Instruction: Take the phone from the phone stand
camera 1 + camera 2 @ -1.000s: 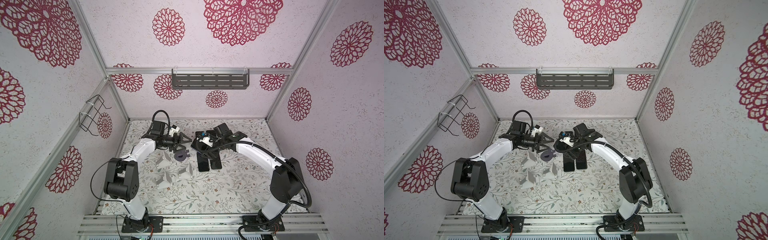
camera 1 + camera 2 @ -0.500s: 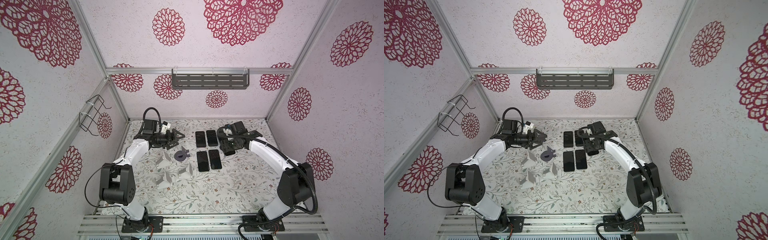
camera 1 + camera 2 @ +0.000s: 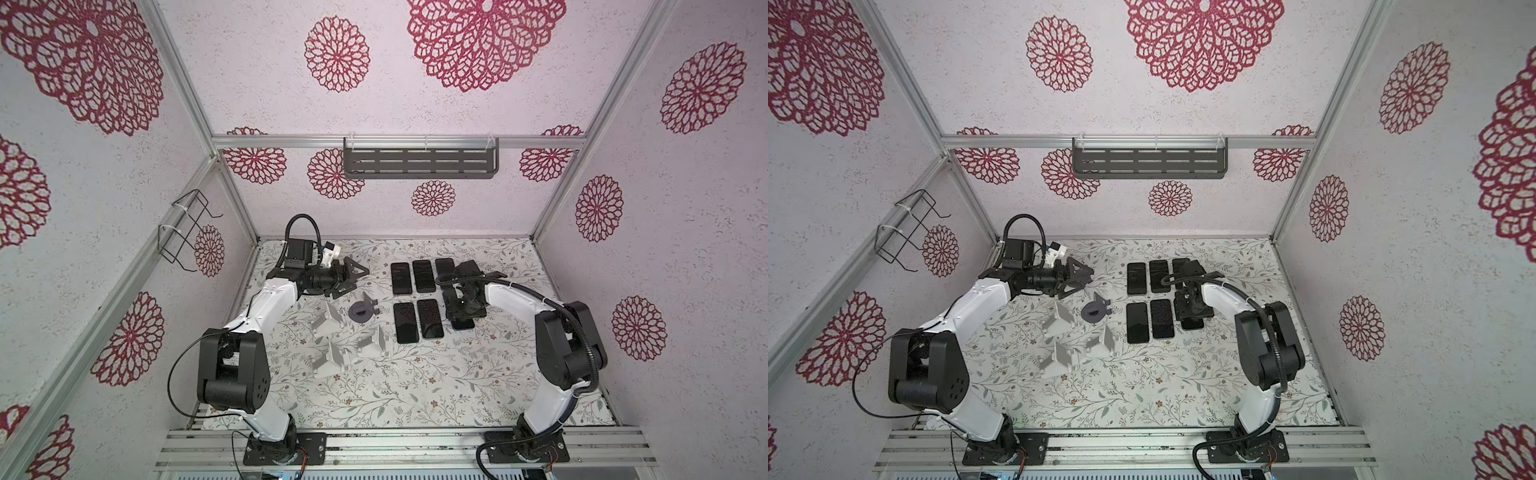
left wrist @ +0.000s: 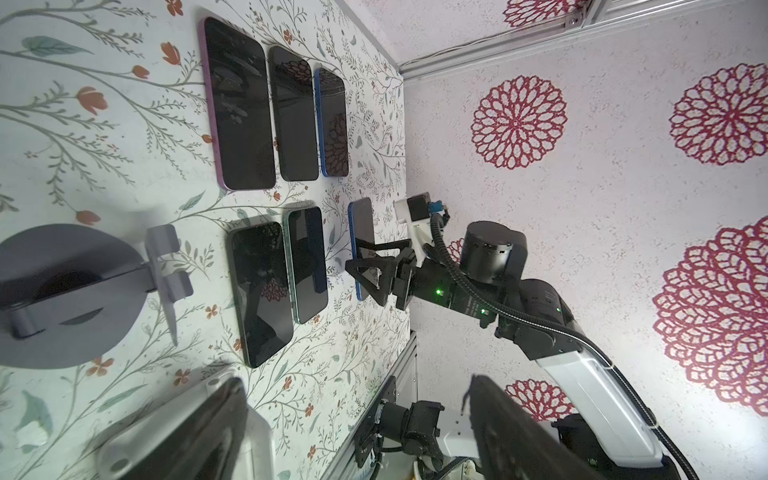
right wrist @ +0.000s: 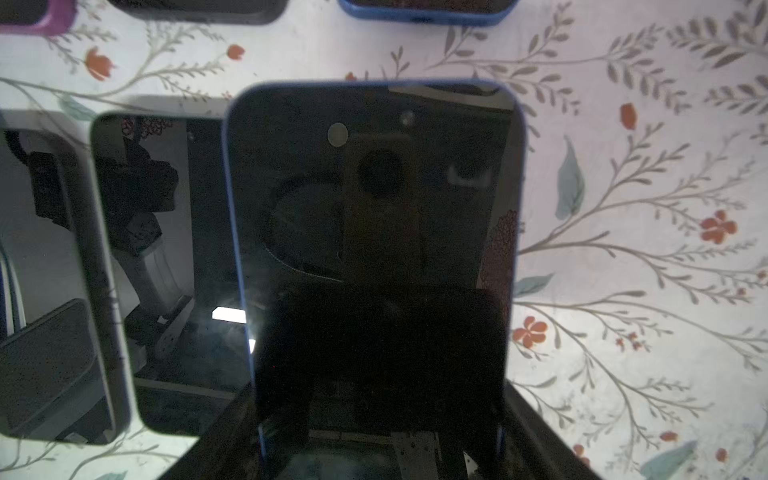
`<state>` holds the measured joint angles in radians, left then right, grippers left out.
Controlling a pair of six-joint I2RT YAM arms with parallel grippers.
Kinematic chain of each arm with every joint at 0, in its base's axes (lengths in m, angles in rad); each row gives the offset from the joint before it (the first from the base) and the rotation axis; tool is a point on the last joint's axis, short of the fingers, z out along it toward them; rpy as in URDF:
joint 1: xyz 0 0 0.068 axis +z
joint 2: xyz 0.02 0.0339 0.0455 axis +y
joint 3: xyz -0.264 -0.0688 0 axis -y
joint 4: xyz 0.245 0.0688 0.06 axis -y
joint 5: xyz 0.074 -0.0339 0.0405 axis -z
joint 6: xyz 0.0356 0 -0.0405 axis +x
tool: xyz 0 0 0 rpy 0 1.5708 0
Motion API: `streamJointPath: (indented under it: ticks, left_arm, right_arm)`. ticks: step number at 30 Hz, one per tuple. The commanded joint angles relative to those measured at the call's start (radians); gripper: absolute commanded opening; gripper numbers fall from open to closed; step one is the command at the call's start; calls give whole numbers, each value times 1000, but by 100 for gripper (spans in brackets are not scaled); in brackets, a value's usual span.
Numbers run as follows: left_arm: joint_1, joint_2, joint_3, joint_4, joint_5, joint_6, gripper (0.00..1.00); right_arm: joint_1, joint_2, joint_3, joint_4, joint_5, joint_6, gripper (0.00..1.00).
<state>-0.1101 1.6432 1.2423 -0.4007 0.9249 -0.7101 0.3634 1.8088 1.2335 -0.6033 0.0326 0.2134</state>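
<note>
The table [image 3: 415, 386] had a cloth with little leaves and orange flowers on it. The walls [image 3: 457, 104] were pale with big red flower shapes. A dark shelf [image 3: 419, 162] hung on the far wall and a wire basket [image 3: 185, 230] hung on the left wall.

Five phones [image 3: 424, 276] lay flat on the table, three in a far row and two in a near row. To their left stood a dark round stand [image 3: 360, 312] and three light grey stands [image 3: 328, 324].

The left arm bent up from its base and reached to the far left part of the table. The left gripper [image 3: 353, 278] pointed to the right, above the cloth, with its jaws spread wide and nothing in them.

The right arm curved in from the right side. The right gripper [image 4: 359, 257] pointed down and squeezed the blue phone [image 5: 374, 208] by its long sides. The blue phone was at the right end of the near row, just beside the other phones and well apart from the dark round stand. It looked lifted a little off the cloth.
</note>
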Motion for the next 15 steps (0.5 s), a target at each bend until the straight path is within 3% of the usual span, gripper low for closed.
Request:
streamJointPath:
  ticks: [1, 4, 15]
  left_arm:
    - [9, -34, -9, 17, 3, -2, 87]
    - [9, -37, -9, 17, 2, -3, 87]
    - [10, -36, -8, 16, 2, -2, 87]
  right_arm:
    - [-10, -5, 2, 68, 25, 20, 0]
    - [-15, 17, 0, 90, 31, 21, 1]
    - [-20, 70, 2, 105, 52, 37, 20]
